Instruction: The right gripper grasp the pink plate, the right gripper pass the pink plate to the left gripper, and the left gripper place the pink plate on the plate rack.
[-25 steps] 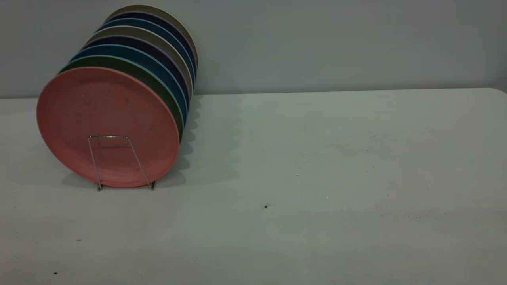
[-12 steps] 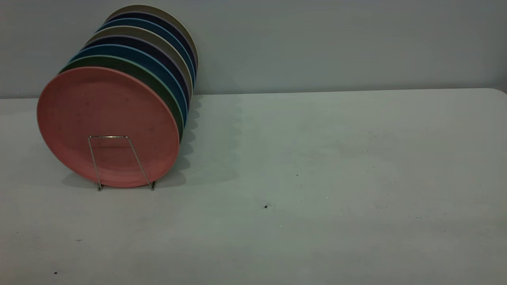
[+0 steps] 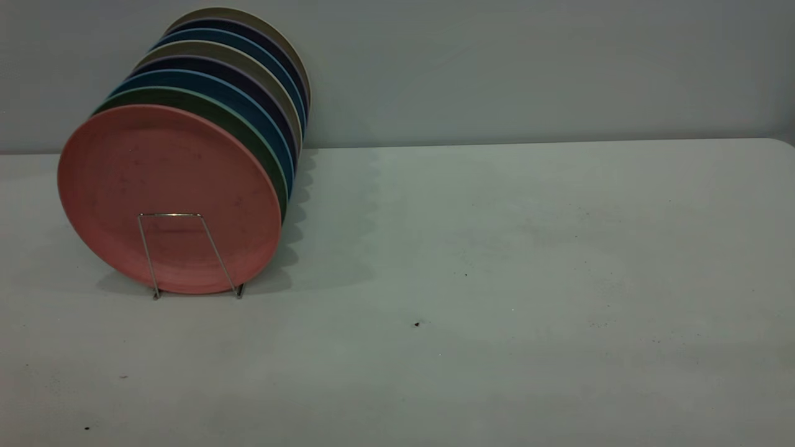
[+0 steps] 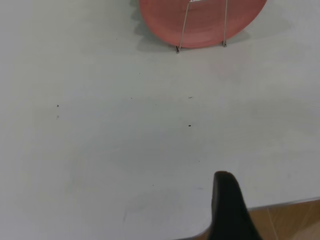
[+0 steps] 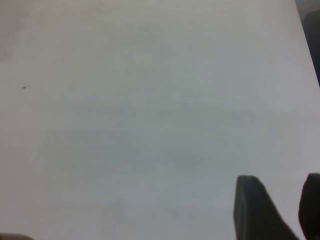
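Pale tabletop (image 3: pixel 497 279): pink plate (image 3: pixel 168 195) stands upright at the plate rack (image 3: pixel 186 254) front. Right pincer (image 5: pixel 280 200) narrowly parted over bare surface; left pincer (image 4: pixel 227 207), can't tell.

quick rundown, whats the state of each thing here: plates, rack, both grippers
pink plate: on edge in the front slot of the rack, leaning back, not gripped
other plates: on edge in a row behind the pink one
plate rack: standing on the table, front wire loop across the pink plate's face
left gripper: above the table's near edge, away from the rack, holding nothing
right gripper: partly closed, empty, over bare table
table: a few dark specks
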Controlling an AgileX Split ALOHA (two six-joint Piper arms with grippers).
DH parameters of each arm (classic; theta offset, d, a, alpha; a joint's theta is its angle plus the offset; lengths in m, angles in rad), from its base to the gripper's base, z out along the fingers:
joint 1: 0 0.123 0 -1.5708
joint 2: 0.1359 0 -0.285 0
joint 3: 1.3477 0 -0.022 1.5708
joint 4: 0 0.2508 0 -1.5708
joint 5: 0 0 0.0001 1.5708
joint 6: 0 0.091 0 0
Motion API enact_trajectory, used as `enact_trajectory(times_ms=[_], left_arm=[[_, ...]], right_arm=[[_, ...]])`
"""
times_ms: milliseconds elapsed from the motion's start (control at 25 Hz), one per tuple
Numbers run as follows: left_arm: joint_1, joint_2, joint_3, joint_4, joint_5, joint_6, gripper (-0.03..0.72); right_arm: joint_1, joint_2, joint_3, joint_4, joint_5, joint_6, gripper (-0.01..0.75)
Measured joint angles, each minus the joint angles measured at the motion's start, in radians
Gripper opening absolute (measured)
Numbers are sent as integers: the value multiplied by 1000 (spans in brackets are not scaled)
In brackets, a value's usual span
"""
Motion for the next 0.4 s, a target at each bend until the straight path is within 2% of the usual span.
enact_trajectory(times_ms=[400], left_arm=[[0, 0, 0, 0, 0, 0, 472]], right_arm=[[0, 0, 0, 0, 0, 0, 239]])
